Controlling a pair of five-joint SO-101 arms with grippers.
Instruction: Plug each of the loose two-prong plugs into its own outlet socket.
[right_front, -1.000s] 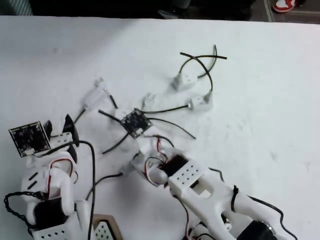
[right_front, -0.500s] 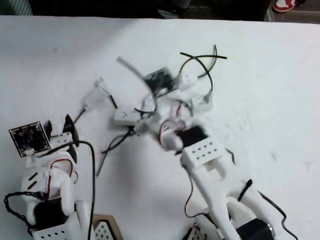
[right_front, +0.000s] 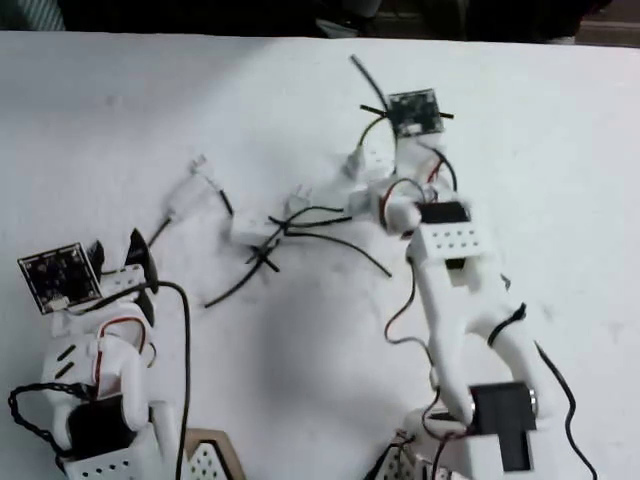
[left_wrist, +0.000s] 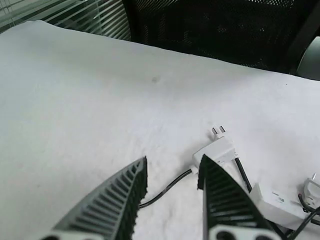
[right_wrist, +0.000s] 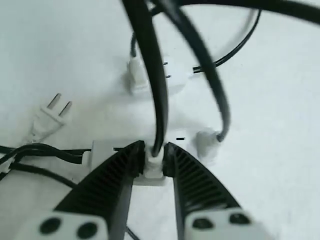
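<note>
R pincer (right_wrist: 154, 151) clamped on a white plug (right_wrist: 154, 169); L pincer (left_wrist: 172, 167) apart, nothing in it.
R arm (right_front: 450, 290) is stretched toward the far middle of the table (right_front: 560, 150), wrist pitched down; fingers (right_wrist: 112, 185) grip the plug's sides, its black cord (right_wrist: 152, 85) rising btw them. Plug sits on a white socket block (right_wrist: 107, 150); can't tell if prongs are in. Near it: a second socket (right_wrist: 176, 82) w/ its own cord, and a loose two-prong plug (right_wrist: 47, 117) lying flat. Black cords loop across in front, hiding part of both sockets. L arm (right_front: 100, 380) sits folded at the near-left edge, pincer low over the table, another two-prong plug (left_wrist: 214, 151) just past its fingertips (left_wrist: 135, 175), another socket block (left_wrist: 275, 202) beside that.
</note>
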